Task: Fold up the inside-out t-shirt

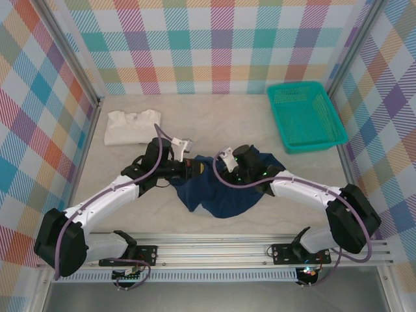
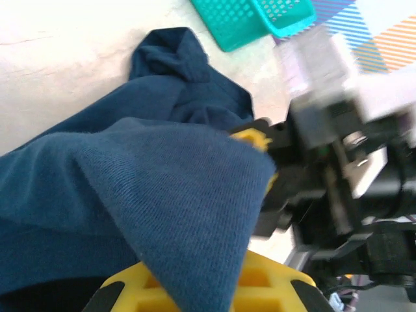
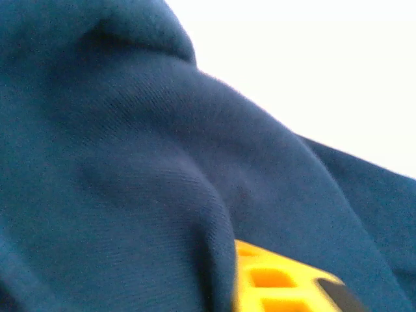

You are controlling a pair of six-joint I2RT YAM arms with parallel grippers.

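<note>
Overhead, the worktop [image 1: 214, 123] is a pale, faintly veined beige slab, boxed in on three sides by walls [image 1: 221, 45] printed with a pastel check of teal, pink, orange and purple, with bare metal posts [image 1: 79, 65] at the corners. Along the near edge runs a ribbed metal rail [image 1: 214, 250] that carries both arm bases. The dark blue t-shirt [image 1: 221, 198] lies crumpled in a loose heap on the near middle of the worktop, between the two arms, with part of it drawn up off the surface. The left hand [image 1: 187, 169] and the right hand [image 1: 218, 170] meet close together over the heap's far left edge. The left hand is clenched on the t-shirt: seen from its wrist, a fold of blue cloth drapes over the left hand's yellow finger [image 2: 260, 283] and stretches across to the other hand, whose yellow tip touches the same fold. The right hand is closing on the t-shirt, with cloth bunched over the right hand's yellow finger [image 3: 273, 279]. A white shirt [image 1: 132, 127] lies folded at the far left of the worktop, apart from the blue one and just beyond the left arm's wrist. A teal mesh basket [image 1: 296, 85] sits in the far right corner, close to the right wall.
</note>
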